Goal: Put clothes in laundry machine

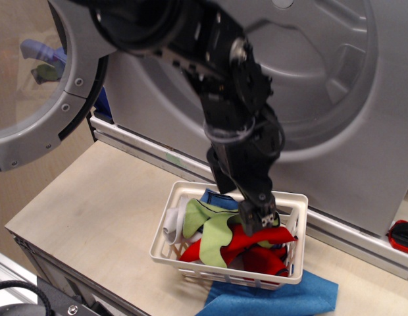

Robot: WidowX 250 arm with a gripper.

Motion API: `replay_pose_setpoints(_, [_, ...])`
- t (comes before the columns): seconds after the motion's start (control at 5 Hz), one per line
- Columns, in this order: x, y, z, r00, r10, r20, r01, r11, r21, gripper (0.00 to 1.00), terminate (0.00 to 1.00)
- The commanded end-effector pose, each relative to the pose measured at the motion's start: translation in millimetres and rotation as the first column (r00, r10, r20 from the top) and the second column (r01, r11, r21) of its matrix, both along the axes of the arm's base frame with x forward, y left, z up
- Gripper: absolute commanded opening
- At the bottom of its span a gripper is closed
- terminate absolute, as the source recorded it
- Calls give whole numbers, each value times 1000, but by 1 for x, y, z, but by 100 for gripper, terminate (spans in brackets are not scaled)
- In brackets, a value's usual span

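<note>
The clothes lie in a white lattice basket (170, 252) on the wooden table: a lime green piece (214, 232), a red piece (260, 242), a blue piece (216, 198) and a pale piece (172, 221). A larger blue cloth (283, 296) lies under the basket's front. My black gripper (240, 204) reaches down into the basket, tilted, with its jaws apart. The lower fingertip (252, 220) is at the green and red pieces. The grey laundry machine (335, 131) stands behind, its drum open and its round door (52, 99) swung left.
A red, black-edged item (403, 236) lies on the machine's ledge at the far right. The table's front edge runs along the lower left, with a black frame (52, 296) below it. Blue and green things show through the door window (39, 59).
</note>
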State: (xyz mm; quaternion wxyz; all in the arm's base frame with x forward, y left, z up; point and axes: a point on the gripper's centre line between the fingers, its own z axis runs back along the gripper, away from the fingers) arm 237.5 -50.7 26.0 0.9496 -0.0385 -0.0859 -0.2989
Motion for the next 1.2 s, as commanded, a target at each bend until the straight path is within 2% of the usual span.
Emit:
replay_pose_setpoints(0.0, [-2, -15, -15, 998, -8, 57, 9, 1000, -11, 100, 0])
replay_pose_setpoints(0.2, [5, -10, -23, 997, -5, 77, 2, 999, 46, 100, 0])
replay_pose_setpoints(0.4, [9, -3, -31, 997, 0, 72, -5, 997, 76, 100, 0])
replay_pose_setpoints(0.8, [15, 12, -55, 998, 31, 55, -37, 993, 115, 100, 0])
replay_pose_setpoints(1.0, [10, 12, -68, 1000, 10, 23, -13, 990, 139, 100, 0])
